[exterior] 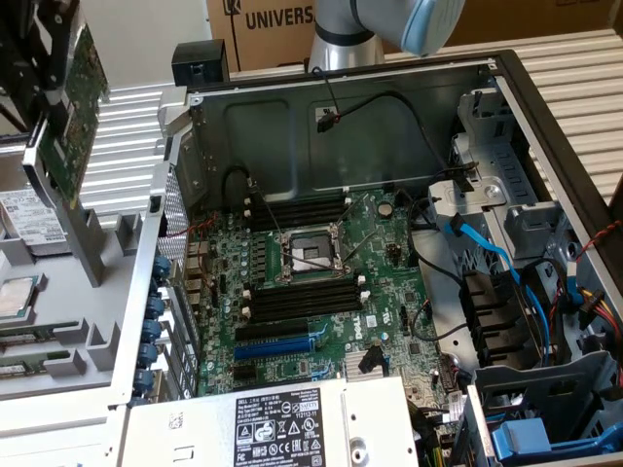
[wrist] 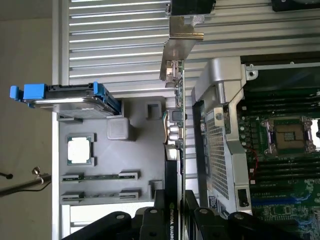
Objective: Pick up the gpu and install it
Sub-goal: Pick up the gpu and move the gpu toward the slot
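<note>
The gpu (exterior: 76, 122), a thin green card with a metal end bracket (exterior: 60, 209), hangs tilted in the air at the exterior view's left, above the grey parts tray (exterior: 92, 336) and outside the open computer case. My gripper (exterior: 58, 88) is shut on its upper part. In the wrist view I see the gpu (wrist: 178, 125) edge-on, its black cooler (wrist: 171, 220) between my fingers (wrist: 159, 212), with my gripper (wrist: 175, 202) closed on it. The green motherboard (exterior: 321, 292) lies in the case, its blue and black expansion slots (exterior: 282, 345) uncovered.
The tray holds a processor (wrist: 80, 149), a hard drive in blue rails (wrist: 70, 97) and memory sticks (wrist: 100, 176). The case's perforated rear wall (exterior: 170, 224) stands between the gpu and the motherboard. Cables (exterior: 487, 253) and drive bays fill the case's right. A power supply (exterior: 282, 423) sits at the front.
</note>
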`<state>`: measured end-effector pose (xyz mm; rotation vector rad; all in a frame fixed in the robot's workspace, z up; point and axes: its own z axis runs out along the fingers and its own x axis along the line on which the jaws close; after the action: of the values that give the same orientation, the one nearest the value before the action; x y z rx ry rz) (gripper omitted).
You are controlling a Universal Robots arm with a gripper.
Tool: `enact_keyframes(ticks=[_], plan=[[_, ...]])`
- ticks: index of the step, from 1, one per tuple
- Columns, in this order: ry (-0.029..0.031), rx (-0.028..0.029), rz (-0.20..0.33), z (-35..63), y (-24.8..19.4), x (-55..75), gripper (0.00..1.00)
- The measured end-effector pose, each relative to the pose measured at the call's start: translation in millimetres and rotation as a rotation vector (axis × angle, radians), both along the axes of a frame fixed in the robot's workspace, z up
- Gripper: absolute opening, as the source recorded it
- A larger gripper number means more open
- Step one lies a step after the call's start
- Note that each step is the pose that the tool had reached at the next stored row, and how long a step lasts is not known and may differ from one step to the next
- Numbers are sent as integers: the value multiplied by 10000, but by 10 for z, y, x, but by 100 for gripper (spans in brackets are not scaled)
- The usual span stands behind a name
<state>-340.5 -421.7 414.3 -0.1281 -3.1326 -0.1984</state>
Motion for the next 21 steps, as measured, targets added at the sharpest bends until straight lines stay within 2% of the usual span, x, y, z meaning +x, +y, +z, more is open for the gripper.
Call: enact_keyframes(ticks=[5,9,13,21], plan=[[8,21,-1,205,-30,153,26],[29,67,1,305,-60,283,26],[63,102,0,339,-84,425,26],[176,115,-1,356,-119,733,26]])
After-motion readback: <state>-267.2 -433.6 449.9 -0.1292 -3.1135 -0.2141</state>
